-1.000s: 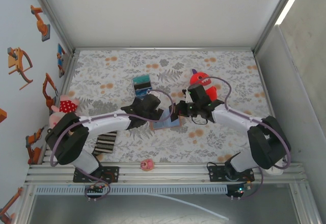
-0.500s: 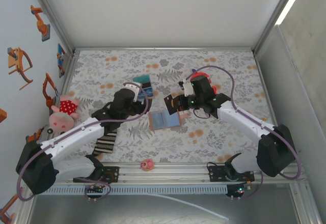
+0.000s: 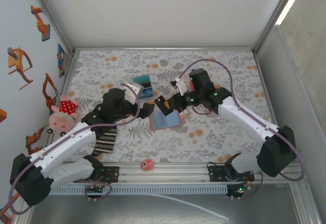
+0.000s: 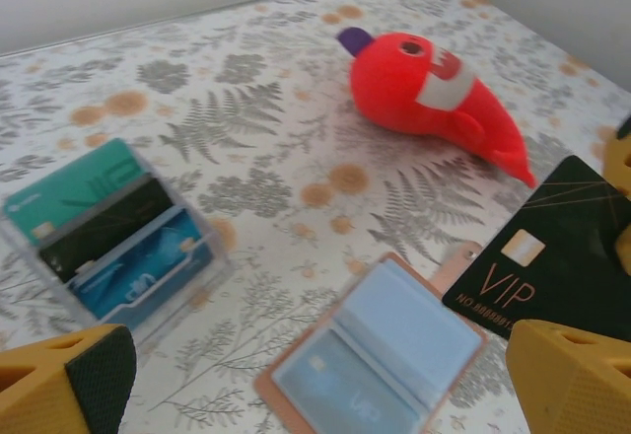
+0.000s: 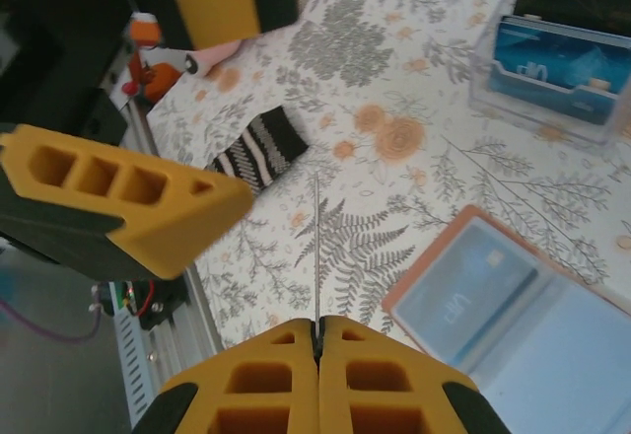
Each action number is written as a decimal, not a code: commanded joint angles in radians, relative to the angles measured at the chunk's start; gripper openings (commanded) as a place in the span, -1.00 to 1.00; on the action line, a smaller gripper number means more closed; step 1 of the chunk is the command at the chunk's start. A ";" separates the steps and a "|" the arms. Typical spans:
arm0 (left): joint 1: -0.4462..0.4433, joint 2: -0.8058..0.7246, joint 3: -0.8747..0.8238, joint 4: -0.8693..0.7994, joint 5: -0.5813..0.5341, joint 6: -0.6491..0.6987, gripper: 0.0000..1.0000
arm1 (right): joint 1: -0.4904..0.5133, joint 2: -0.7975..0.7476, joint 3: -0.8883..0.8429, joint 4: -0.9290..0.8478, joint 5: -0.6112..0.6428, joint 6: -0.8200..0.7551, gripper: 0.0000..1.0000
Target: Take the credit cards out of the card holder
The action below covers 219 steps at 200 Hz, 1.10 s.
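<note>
Left gripper (image 3: 145, 109) hangs spread wide, holding nothing, beside the card holder (image 3: 166, 119), which lies open (blue faces up) on the table (image 3: 229, 71); right gripper (image 3: 170, 102), clenched, pinches a black VIP card (image 4: 547, 247) near it.

Red plush fish (image 4: 424, 84), pig plush (image 3: 63, 113), striped cloth (image 3: 105, 143), pink toy (image 3: 147, 164).

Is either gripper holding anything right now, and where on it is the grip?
The right gripper is shut on the black VIP card, pinching it by one edge; the rest sticks out free. The left gripper is open and empty.
</note>
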State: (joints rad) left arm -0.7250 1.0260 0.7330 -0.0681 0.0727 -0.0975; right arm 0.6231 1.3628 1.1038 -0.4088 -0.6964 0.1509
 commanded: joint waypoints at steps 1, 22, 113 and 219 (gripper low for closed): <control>0.003 0.014 0.036 0.013 0.176 0.083 0.94 | 0.011 0.005 0.042 -0.089 -0.080 -0.132 -1.00; 0.004 0.028 0.043 0.020 0.239 0.113 0.94 | 0.013 0.020 0.067 -0.143 -0.103 -0.189 -1.00; 0.004 0.102 0.083 -0.018 0.487 0.208 0.76 | 0.024 0.071 0.152 -0.339 -0.210 -0.421 -1.00; 0.003 0.137 0.106 -0.105 0.633 0.262 -0.94 | 0.024 0.089 0.197 -0.384 -0.202 -0.477 -1.00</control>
State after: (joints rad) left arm -0.7261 1.1488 0.8112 -0.1490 0.6804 0.1360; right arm 0.6399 1.4502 1.2594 -0.7719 -0.8654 -0.3119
